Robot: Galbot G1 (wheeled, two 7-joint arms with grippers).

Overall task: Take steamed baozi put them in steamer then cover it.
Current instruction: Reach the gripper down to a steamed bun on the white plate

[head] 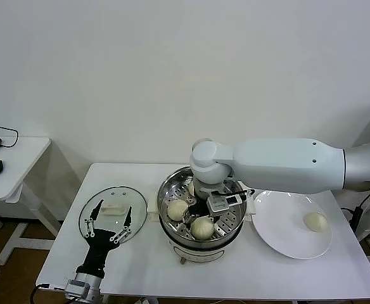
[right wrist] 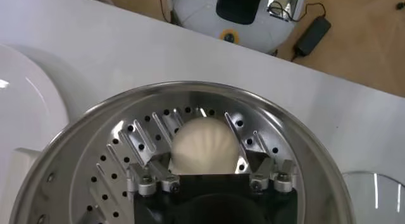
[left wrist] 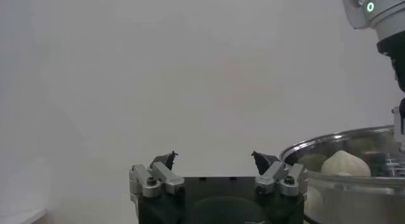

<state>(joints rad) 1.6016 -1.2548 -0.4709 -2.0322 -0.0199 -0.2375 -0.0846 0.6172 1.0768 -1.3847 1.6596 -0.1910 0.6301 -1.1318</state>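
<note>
**Three Buns in the Pot, One on the Plate, Lid Aside**

Head view: steamer at the middle of the white table, shiny steel on a cream base. Right gripper lowered inside the pot, fingers spread on either side of one baozi at the near part of the perforated tray; whether they touch it, not clear. Second bun just beside it toward the robot's left, third bun farther back, mostly hidden by the wrist. Fourth bun alone on the white plate, to the right of the steamer and well apart from the others. Glass cover flat on the table to the left of the pot, cream handle up. Left gripper parked over the cover's near edge, fingers wide apart, nothing between them.

Left wrist view: left gripper with both fingertips spread, nothing held, only pale wall behind. Steamer rim off to one side, a bun showing above it.

Right wrist view: right gripper down in the steamer, fingers standing open on either side of the pleated baozi, which sits on the perforated tray. Edge of the plate beside the pot; rim of the cover at the other side.
</note>
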